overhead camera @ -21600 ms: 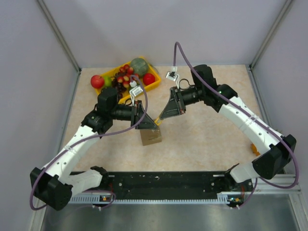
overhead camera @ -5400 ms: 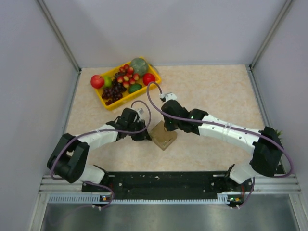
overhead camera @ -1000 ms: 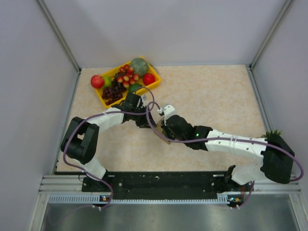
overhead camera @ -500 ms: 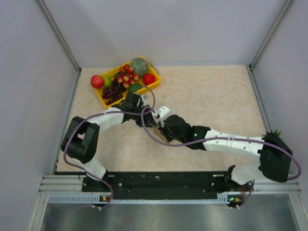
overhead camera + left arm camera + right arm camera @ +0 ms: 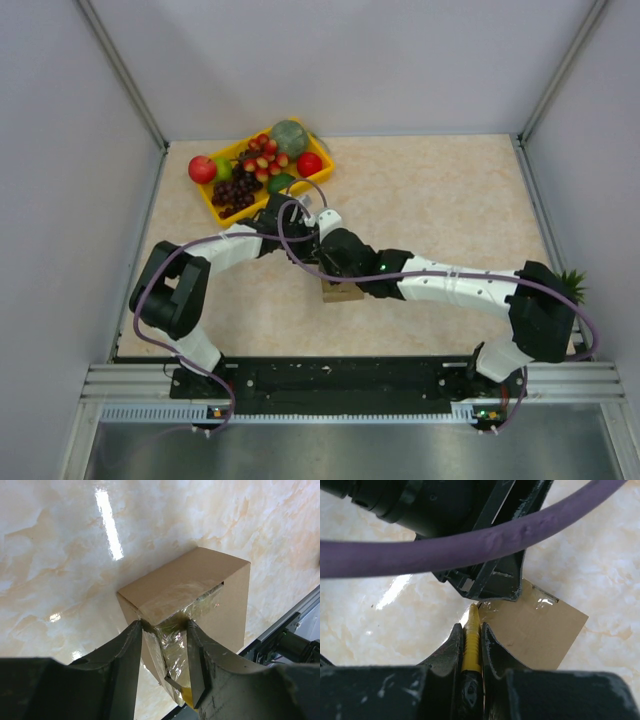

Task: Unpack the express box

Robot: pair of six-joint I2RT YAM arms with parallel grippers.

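Left gripper (image 5: 164, 627) is closing its jaws now, straddling the taped end of the express box (image 5: 185, 580). Can't tell if it's gripping. Right gripper (image 5: 471, 627) is clenching a yellow cutter (image 5: 471, 650), tip reaching the tape (image 5: 172, 647) just ahead, so slitting's probably starting.

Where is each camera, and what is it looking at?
Top: above and behind the arms, looking down at the table, tray and box; left arm and right arm both show.
Left wrist: on the left arm, looking along the left fingers at the box.
Right wrist: on the right arm, looking past the right fingers, pinching a yellow tool, at the box.
Shared: all three see the box.
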